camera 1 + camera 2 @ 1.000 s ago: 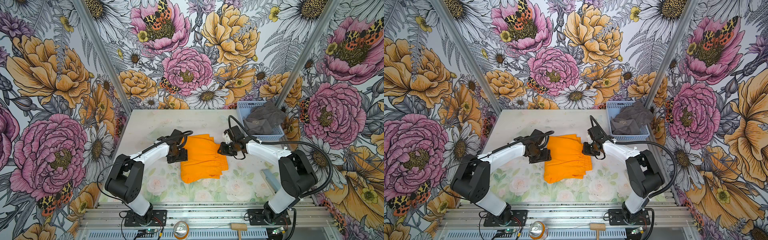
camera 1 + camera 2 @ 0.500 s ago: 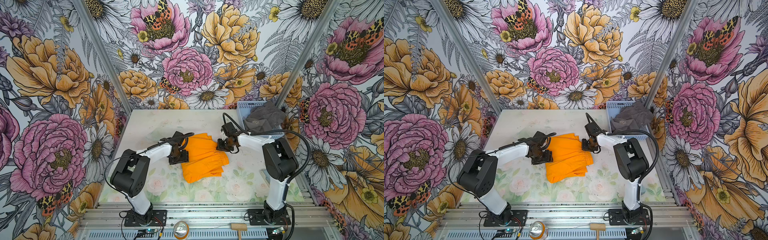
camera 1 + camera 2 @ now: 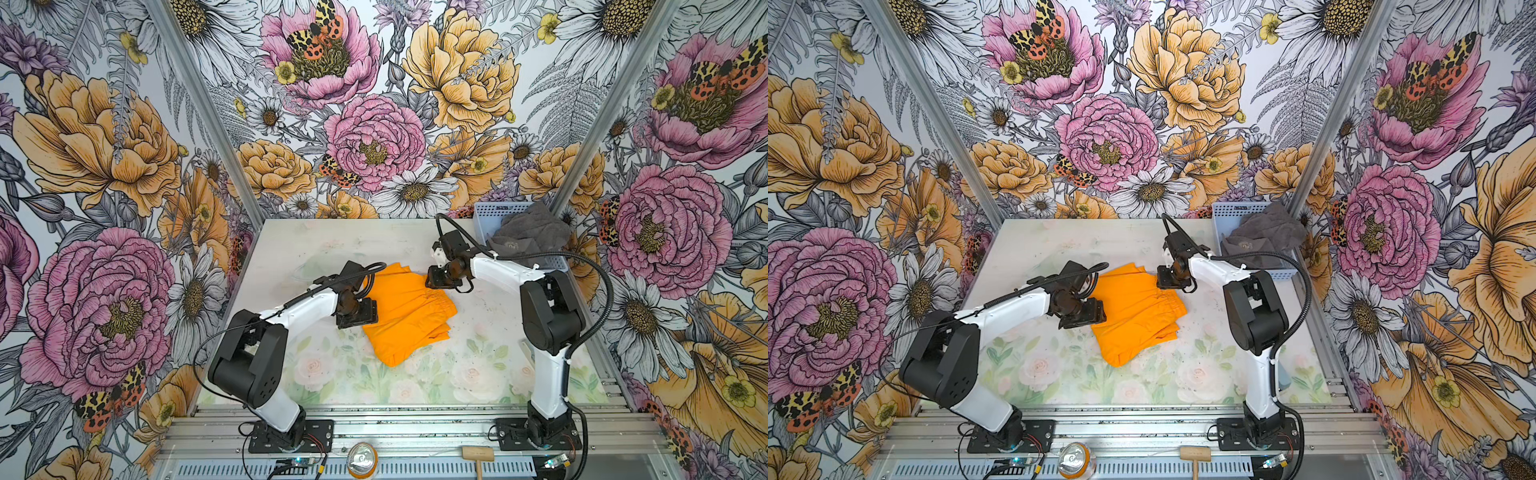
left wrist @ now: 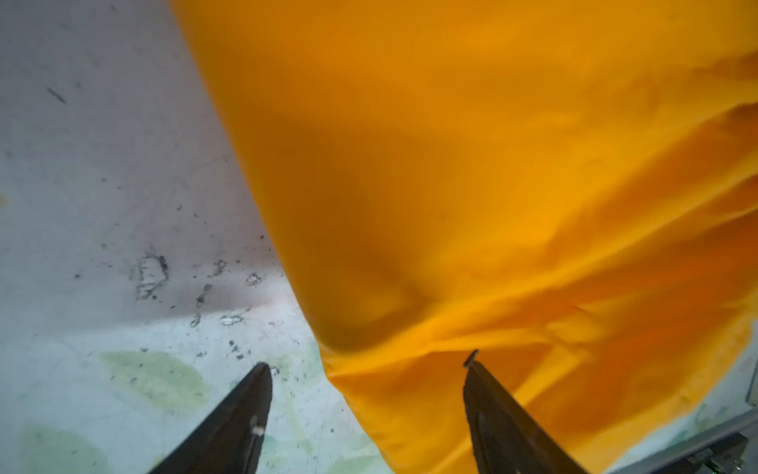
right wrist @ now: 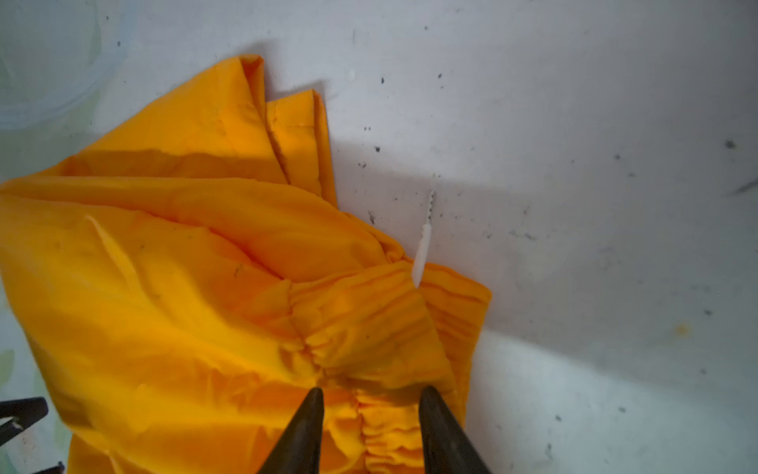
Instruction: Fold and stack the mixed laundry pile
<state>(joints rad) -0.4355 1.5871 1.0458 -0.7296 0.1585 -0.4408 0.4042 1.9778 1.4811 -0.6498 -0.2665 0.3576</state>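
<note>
I'm on the shorts step. The orange shorts [image 3: 409, 316] lie in the middle of the counter [image 3: 332, 245], doubled into a rough, skewed packet. Their gathered waistband faces the right arm, and the tip of the white drawstring [image 5: 422, 246] pokes out onto bare surface. My left tool [image 4: 367, 369] is spread wide and low at the packet's left edge, one finger over cloth and the other over bare counter, gripping nothing. My right tool [image 5: 371, 394] stands parted above the waistband gathers, with cloth showing between the fingers and nothing clamped. The grey towel [image 3: 530, 232] sits heaped in the blue basket [image 3: 494, 208] at the far right corner, so I judge the job under halfway. Next I'd square or finish this fold, which calls for both tools to pinch matching edges through every layer, then fetch the towel.
</note>
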